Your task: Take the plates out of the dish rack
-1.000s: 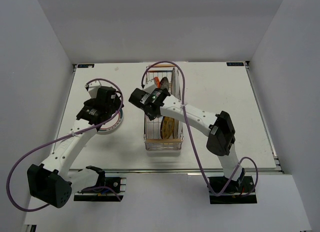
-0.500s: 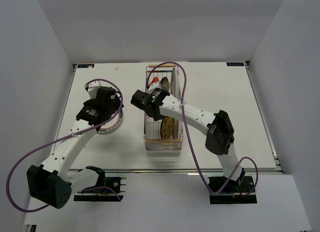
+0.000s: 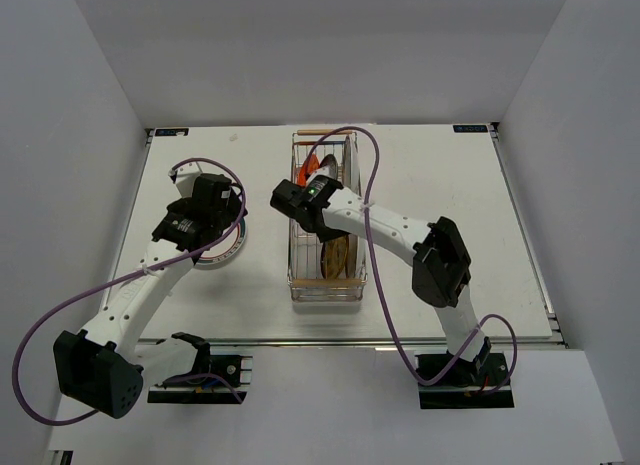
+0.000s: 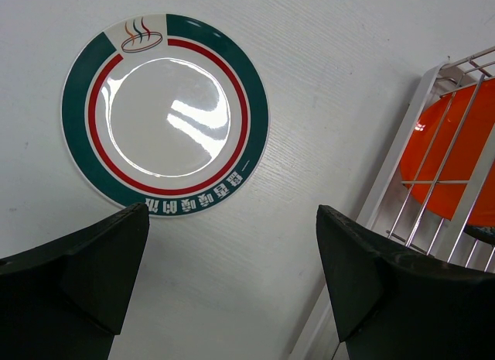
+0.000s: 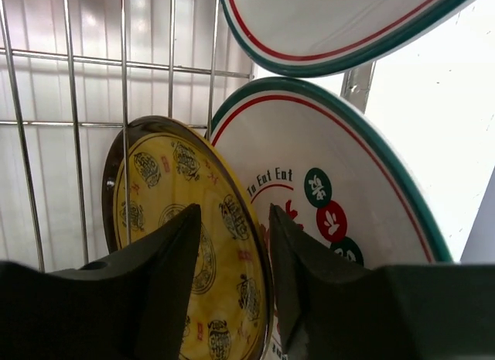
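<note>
The dish rack (image 3: pixel 325 288) stands mid-table, holding an orange plate (image 3: pixel 312 168), a white plate (image 3: pixel 348 171) and a yellow patterned plate (image 3: pixel 336 257), all on edge. My right gripper (image 5: pixel 234 213) reaches down into the rack and straddles the rim of the yellow plate (image 5: pixel 155 190). One finger is in front of its face and the other is between it and a white dotted plate (image 5: pixel 340 182), with a gap still showing. My left gripper (image 4: pixel 232 282) hangs open over bare table beside a teal-rimmed plate (image 4: pixel 165 116) lying flat.
A second green-rimmed white plate (image 5: pixel 325 19) leans above the dotted one. The rack's wires (image 5: pixel 69 128) run close behind the yellow plate. The orange plate (image 4: pixel 456 151) shows through the rack's side, right of my left gripper.
My right gripper has pushed further along the rack and its jaws have narrowed around the yellow plate's rim. The left arm and the flat plate have not moved.
</note>
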